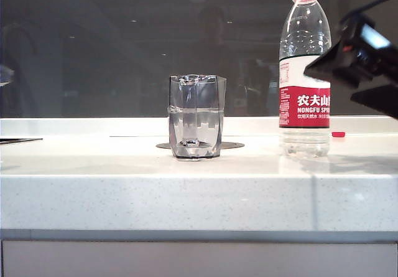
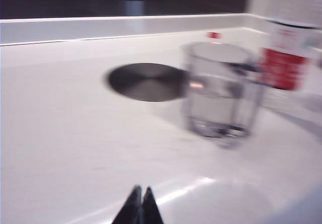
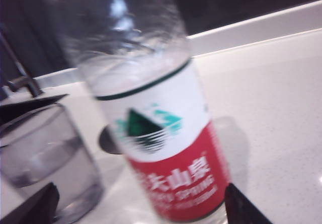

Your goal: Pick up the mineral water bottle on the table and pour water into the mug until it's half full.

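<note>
Table [image 1: 124, 183] white, speckled; left gripper [image 2: 140, 206] together, right gripper [image 3: 141, 204] apart beside bottle [image 1: 305, 71].

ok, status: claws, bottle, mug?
Right claw open, beside upright bottle, no grip. Left claw shut, short of the mug. Mug roughly half full. Nothing blocking.

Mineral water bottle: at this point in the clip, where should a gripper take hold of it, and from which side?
Probably around the labelled middle of the mineral water bottle, coming in level from the right of the exterior view. It stands upright and uncapped on the table, so a side grasp suits it. The mug blocks its other side. The right gripper is open, one fingertip in front of the label, the other short of the bottle; the left gripper is shut, well away.
</note>
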Robot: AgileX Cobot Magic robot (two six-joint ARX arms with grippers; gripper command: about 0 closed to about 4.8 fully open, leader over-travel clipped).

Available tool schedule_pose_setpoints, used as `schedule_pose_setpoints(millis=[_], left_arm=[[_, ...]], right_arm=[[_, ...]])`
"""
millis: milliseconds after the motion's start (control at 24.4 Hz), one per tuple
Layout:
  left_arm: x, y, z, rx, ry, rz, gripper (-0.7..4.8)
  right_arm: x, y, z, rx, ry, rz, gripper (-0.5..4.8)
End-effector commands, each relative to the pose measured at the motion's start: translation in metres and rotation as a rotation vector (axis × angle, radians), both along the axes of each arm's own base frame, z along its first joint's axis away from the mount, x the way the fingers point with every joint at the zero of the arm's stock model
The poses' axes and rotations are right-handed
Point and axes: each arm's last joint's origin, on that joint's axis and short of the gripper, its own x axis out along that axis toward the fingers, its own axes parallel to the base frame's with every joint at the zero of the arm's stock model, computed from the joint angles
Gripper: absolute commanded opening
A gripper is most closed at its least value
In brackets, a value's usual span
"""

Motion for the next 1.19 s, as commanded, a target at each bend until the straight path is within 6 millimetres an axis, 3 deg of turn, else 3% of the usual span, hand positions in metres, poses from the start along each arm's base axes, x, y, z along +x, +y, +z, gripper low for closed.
schedule_pose_setpoints(millis=[41,164,287,328,574,779,1189], left_arm=[[0.004,0.008,0.002,-0.006,-0.014,0.092,-0.04],[0.008,0.016,0.002,-0.004,-0.012,0.18,-0.04],[0.01,0.023,0.002,-0.004,-0.014,0.258,-0.04],[0.011,0.027,0.002,-0.004,-0.014,0.303,-0.04],[0.014,0.039,0.002,-0.003,-0.015,0.427,-0.04],[0.014,0.04,0.002,-0.003,-0.015,0.439,-0.04],[0.014,0.04,0.002,-0.003,-0.014,0.438,-0.04]], right_arm=[[-0.007,0.006,0.009,0.044,-0.042,0.088,4.79],[-0.014,0.012,0.016,0.078,-0.081,0.155,4.79],[-0.021,0.018,0.021,0.099,-0.113,0.211,2.01],[-0.025,0.022,0.024,0.11,-0.13,0.246,-0.09],[-0.036,0.029,0.031,0.158,-0.159,0.27,-0.04],[-0.047,0.032,0.038,0.213,-0.18,0.148,-0.04],[-0.046,0.033,0.035,0.168,-0.171,0.137,0.0]])
